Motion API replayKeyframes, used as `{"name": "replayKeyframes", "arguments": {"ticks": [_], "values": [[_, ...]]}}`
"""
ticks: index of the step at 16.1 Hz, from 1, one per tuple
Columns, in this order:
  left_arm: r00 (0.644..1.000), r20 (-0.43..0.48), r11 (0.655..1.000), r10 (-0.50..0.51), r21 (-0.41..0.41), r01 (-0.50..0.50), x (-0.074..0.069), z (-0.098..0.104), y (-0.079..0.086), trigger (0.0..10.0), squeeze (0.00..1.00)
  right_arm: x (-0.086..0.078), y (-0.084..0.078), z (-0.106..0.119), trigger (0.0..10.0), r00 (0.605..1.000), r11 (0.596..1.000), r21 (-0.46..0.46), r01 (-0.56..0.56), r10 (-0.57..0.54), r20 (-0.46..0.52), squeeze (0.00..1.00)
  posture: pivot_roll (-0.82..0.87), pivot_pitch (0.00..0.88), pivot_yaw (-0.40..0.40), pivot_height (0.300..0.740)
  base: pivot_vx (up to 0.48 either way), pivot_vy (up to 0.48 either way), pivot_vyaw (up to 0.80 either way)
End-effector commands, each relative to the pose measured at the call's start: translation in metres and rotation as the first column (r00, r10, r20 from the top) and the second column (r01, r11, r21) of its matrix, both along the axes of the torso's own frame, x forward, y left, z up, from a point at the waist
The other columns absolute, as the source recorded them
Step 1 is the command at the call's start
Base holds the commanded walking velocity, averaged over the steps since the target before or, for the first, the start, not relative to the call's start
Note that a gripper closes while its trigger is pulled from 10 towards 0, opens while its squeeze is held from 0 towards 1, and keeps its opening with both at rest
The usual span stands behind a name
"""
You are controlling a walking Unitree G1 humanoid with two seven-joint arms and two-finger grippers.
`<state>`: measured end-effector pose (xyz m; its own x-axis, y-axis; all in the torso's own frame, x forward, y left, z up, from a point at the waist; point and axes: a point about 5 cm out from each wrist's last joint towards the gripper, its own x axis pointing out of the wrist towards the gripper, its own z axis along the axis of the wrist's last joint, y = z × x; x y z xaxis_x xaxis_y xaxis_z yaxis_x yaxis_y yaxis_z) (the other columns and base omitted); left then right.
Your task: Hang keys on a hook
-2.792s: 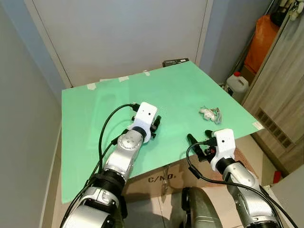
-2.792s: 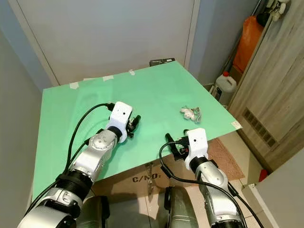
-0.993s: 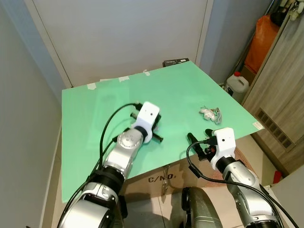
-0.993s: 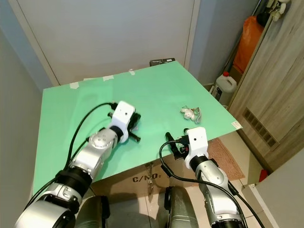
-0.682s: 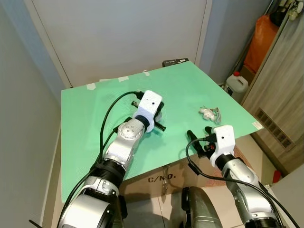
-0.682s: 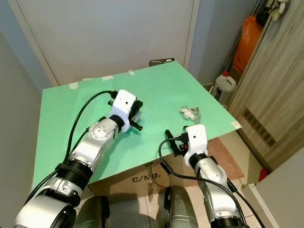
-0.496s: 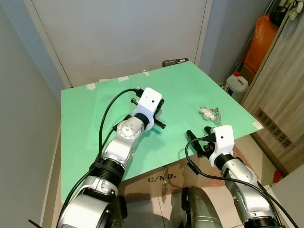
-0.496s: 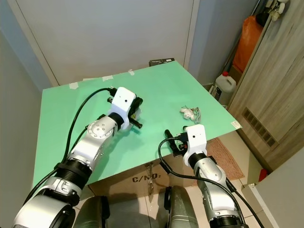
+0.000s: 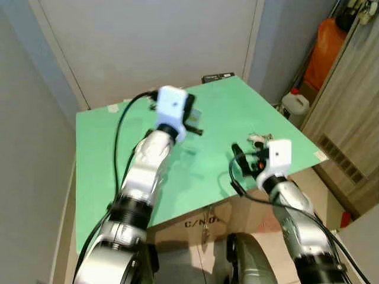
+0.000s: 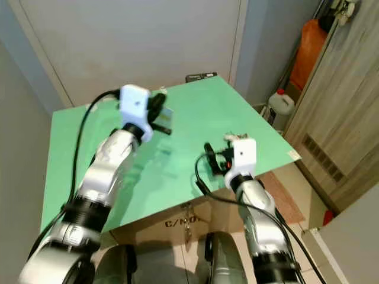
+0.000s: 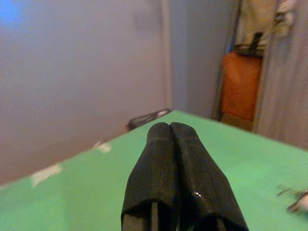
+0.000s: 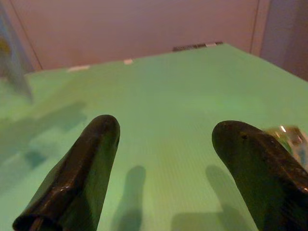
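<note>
The keys [image 9: 255,138], a small silvery bunch with a white fob, lie on the green table [image 9: 112,160] near its right edge. My right gripper [image 9: 244,161] hovers just short of them, open, with nothing between its fingers [image 12: 91,159]. The bunch peeks in beside one finger in the right wrist view as the keys [image 12: 288,138]. My left gripper [image 9: 195,124] is raised above the middle of the table, shut on a small clear plastic piece; its fingers [image 11: 171,144] point toward the far wall, with the keys [image 11: 296,202] off to one side.
A flat black box [image 9: 218,77] sits at the table's far edge. Right of the table stand a white jug [image 9: 294,100], an orange bag [image 9: 328,50] and a wooden cabinet [image 9: 349,118]. A cardboard box [image 9: 201,222] is under the table's front edge.
My left arm has lifted off the table and swung up and toward the far side, fingers staying shut. My right gripper has risen and moved forward, closer to the keys.
</note>
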<state>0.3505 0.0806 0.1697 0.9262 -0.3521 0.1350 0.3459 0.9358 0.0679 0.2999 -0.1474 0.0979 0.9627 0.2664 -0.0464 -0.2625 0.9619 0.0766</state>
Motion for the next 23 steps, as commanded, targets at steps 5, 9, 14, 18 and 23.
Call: {"name": "replayKeyframes", "arguments": {"ticks": [5, 9, 14, 18, 23], "values": [[0.995, 0.064, 0.994, -0.076, 0.081, 0.070, -0.022, -0.004, -0.015, 0.0, 0.00, 0.006, 0.006, 0.005, 10.0, 0.999, 0.999, 0.048, -0.007, 0.005, 0.033, 0.00, -0.06, 0.000, 0.063, 0.616, 0.000, 0.000, 0.00], [0.994, 0.044, 0.990, -0.103, 0.098, 0.099, -0.023, -0.008, -0.017, 0.0, 0.00, 0.007, 0.008, 0.004, 10.0, 0.999, 0.998, 0.056, -0.017, 0.015, 0.037, 0.00, -0.06, 0.000, 0.068, 0.651, 0.000, 0.000, 0.00], [0.995, -0.005, 0.985, -0.100, 0.143, 0.100, -0.022, -0.023, -0.014, 0.0, 0.00, 0.007, 0.005, -0.001, 10.0, 0.999, 0.999, 0.044, -0.024, 0.023, 0.023, 0.00, -0.05, 0.000, 0.060, 0.701, 0.000, 0.000, 0.00], [0.990, -0.012, 0.976, -0.137, 0.169, 0.137, -0.026, -0.026, -0.020, 0.0, 0.00, 0.006, 0.003, -0.005, 10.0, 1.000, 0.999, 0.035, -0.026, 0.025, 0.006, 0.00, -0.07, 0.000, 0.058, 0.740, 0.000, 0.000, 0.00], [0.989, -0.014, 0.973, -0.150, 0.176, 0.150, -0.024, -0.026, -0.021, 0.0, 0.00, 0.009, 0.000, -0.004, 10.0, 1.000, 0.999, 0.027, -0.026, 0.025, 0.006, 0.00, -0.07, 0.000, 0.060, 0.740, 0.000, 0.000, 0.00]]}}
